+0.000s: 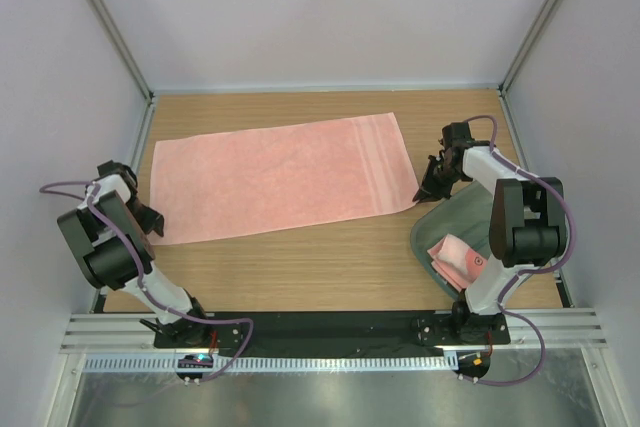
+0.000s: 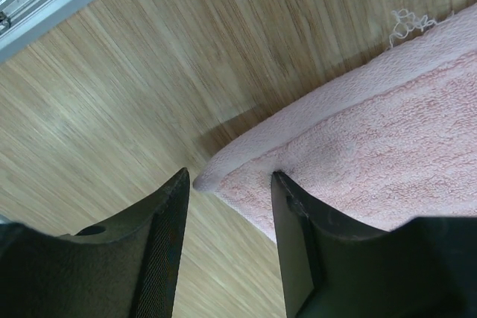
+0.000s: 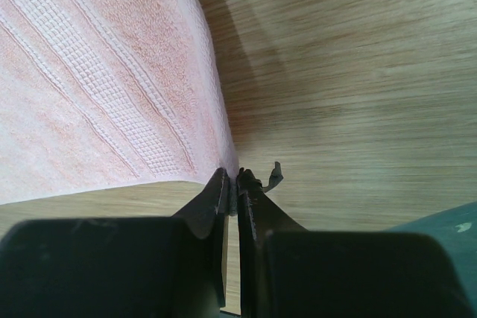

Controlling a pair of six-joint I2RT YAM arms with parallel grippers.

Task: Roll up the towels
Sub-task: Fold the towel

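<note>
Right tool (image 3: 237,182) is clamped on a corner of the towel (image 3: 97,72); left tool (image 2: 229,176), half-open, straddles another corner.

wooden tabletop (image 1: 330,267), plain white walls (image 1: 320,7), aluminium corner posts (image 1: 105,17)

White links, black joint housings and purple cables on left arm (image 1: 105,242) and right arm (image 1: 520,222); left pincer (image 2: 229,182) and right pincer (image 3: 232,176) black, perhaps plastic.

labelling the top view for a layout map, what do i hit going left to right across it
left tool → spread towel → right tool; the tub and the folded towel in it overlap the right tool's span, so they are left out
</note>
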